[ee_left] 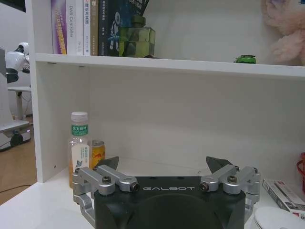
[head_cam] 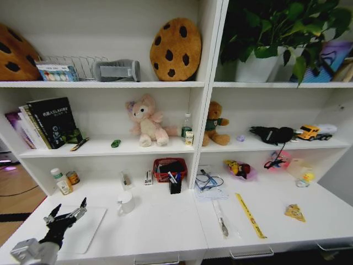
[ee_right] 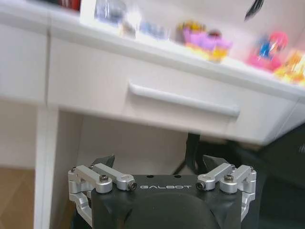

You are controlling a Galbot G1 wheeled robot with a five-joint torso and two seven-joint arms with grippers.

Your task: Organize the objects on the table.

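On the white table [head_cam: 165, 221] a slim pale laptop [head_cam: 88, 229] lies shut at the front left. My left gripper [head_cam: 69, 211] hovers open high above the table; in the left wrist view the gripper [ee_left: 164, 164] faces the back wall with nothing between its fingers. A tiny green toy car [head_cam: 115, 143] sits on the shelf above, also seen as the car [ee_left: 245, 59]. Pens stand in a black holder [head_cam: 175, 183], and a spoon-like utensil in a clear wrapper lies near the front. My right gripper [ee_right: 158, 164] is open, low in front of a drawer handle [ee_right: 183, 99].
A white mug [head_cam: 126, 202] stands right of the laptop. A bottle [head_cam: 60, 181] and a can [head_cam: 73, 178] sit at the back left. A red basket [head_cam: 170, 167], a yellow ruler [head_cam: 250, 215], small toys, a pink bear [head_cam: 146, 120] and books [head_cam: 49, 122] fill the desk's back and the shelves.
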